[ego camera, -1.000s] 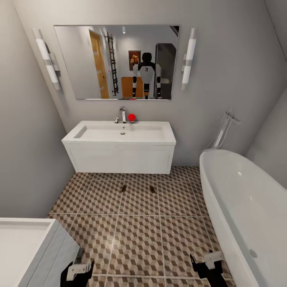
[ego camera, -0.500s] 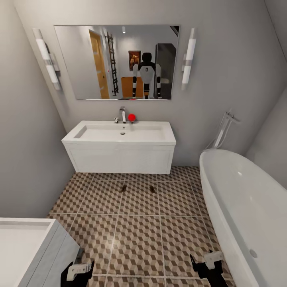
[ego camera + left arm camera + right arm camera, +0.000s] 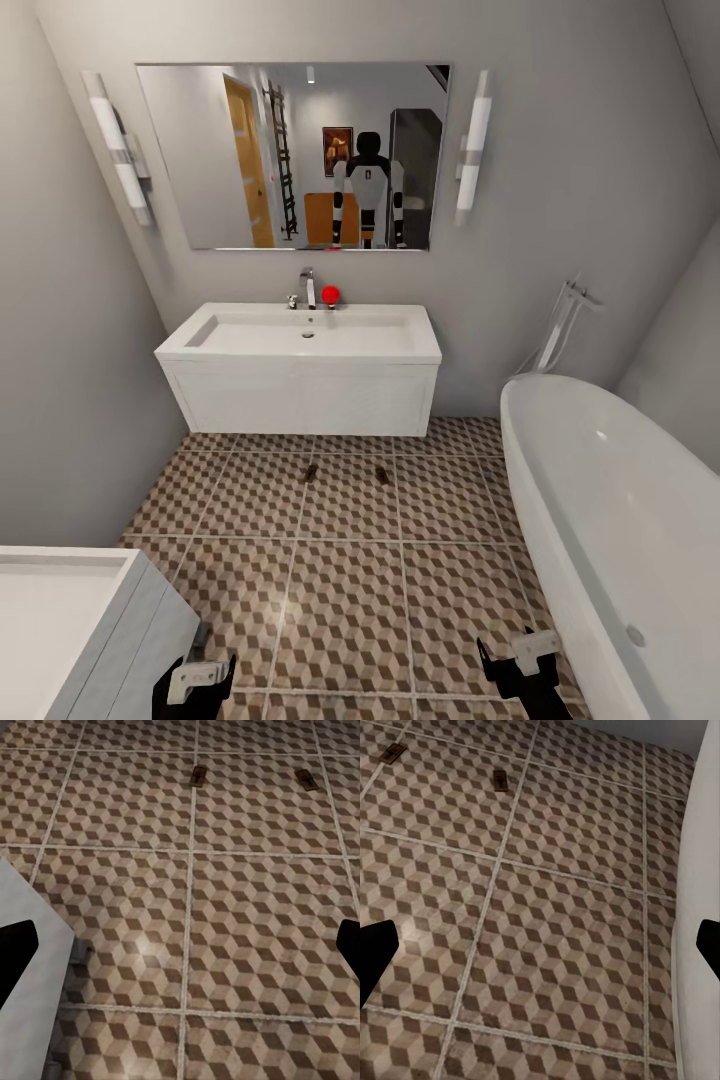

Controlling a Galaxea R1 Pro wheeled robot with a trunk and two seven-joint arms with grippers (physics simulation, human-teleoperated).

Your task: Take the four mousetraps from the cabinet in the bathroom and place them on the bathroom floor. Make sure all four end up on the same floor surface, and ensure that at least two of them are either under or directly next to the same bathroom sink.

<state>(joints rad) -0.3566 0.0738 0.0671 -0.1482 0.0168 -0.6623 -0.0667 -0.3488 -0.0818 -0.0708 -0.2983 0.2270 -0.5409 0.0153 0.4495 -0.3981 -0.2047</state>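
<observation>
Two mousetraps (image 3: 311, 472) (image 3: 382, 474) lie flat on the bathroom floor (image 3: 350, 600), side by side just in front of the white wall-hung sink (image 3: 300, 350). They also appear in the left wrist view as mousetraps (image 3: 198, 775) (image 3: 305, 779) and in the right wrist view as mousetraps (image 3: 393, 752) (image 3: 499, 779). My left gripper (image 3: 195, 685) (image 3: 180, 952) and right gripper (image 3: 520, 665) (image 3: 540, 945) hang low over the tiles, well short of the traps. Both are open and hold nothing. An orange-wood shape reflected in the mirror (image 3: 320, 220), behind my own reflection, may be the cabinet.
A white oval bathtub (image 3: 620, 520) runs along the right side, close to my right gripper, with its edge (image 3: 701, 870) in the right wrist view. A white unit (image 3: 70, 630) stands at the lower left beside my left gripper. Grey walls close in both sides.
</observation>
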